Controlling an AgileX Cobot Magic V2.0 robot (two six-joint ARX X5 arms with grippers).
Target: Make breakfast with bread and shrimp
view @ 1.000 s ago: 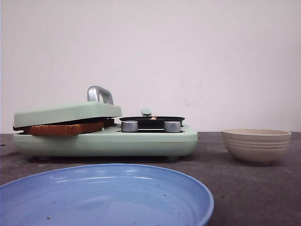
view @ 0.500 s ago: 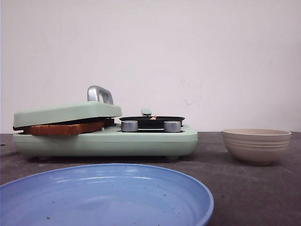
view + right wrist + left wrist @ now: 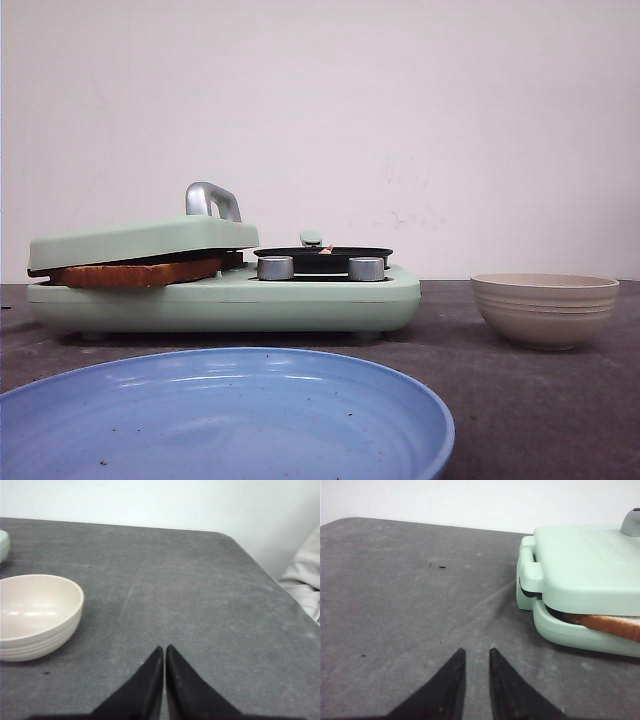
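Bread (image 3: 135,273) lies clamped inside the pale green breakfast maker (image 3: 225,295), its browned edge showing in the gap under the lowered lid (image 3: 145,240); I can make out one slice for sure, and cannot tell if a second sits with it. A tiny pinkish shrimp (image 3: 325,249) rests on the small black pan (image 3: 323,256) at the machine's right half, behind two silver knobs (image 3: 275,267). The lid carries one metal handle (image 3: 212,200).

On the grey worktop (image 3: 450,350) stand one beige bowl (image 3: 545,309), well apart to the right of the machine, and one blue plate (image 3: 225,420) at the near edge, in front of the machine.

The left hand (image 3: 476,655) hangs low over bare worktop beside the machine's hinged end, its two black fingers slightly parted and holding nothing. The right hand (image 3: 164,650) hovers near the bowl with its fingers pressed together, also holding nothing. Open worktop stretches ahead of it to the far edge and to the rounded corner, where pale cloth (image 3: 302,580) shows beyond.
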